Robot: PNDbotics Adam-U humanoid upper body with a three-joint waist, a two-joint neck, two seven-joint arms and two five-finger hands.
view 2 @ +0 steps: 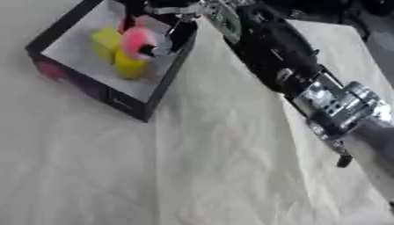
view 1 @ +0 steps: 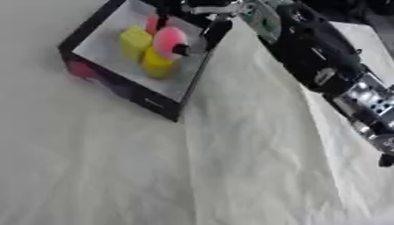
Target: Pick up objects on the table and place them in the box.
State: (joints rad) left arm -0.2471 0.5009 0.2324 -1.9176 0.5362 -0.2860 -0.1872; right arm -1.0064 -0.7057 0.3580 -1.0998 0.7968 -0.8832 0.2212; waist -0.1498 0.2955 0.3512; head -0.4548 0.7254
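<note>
- The pink rounded object [view 1: 168,39] sits inside the box, above the pale floor, in the far half of the interior.
- A dark fingertip [view 1: 181,50] touches the pink object's near right side; fingers of the robot's right hand [view 1: 202,17] curl round it.
- A yellow block and a yellow rounded object lie in the box: one [view 1: 135,41] just left of the pink object, the other [view 1: 158,64] just near of it, touching or almost touching it.
- The black-walled open box with a pale grey floor [view 1: 146,99] stands at the far left of the table, tilted askew in the view.
- The right arm [view 1: 323,66], black with silver joints, comes in from the right edge and reaches over the box's far right corner.
- A white wrinkled cloth [view 1: 192,176] covers the table.
- The left hand shows in neither view.
</note>
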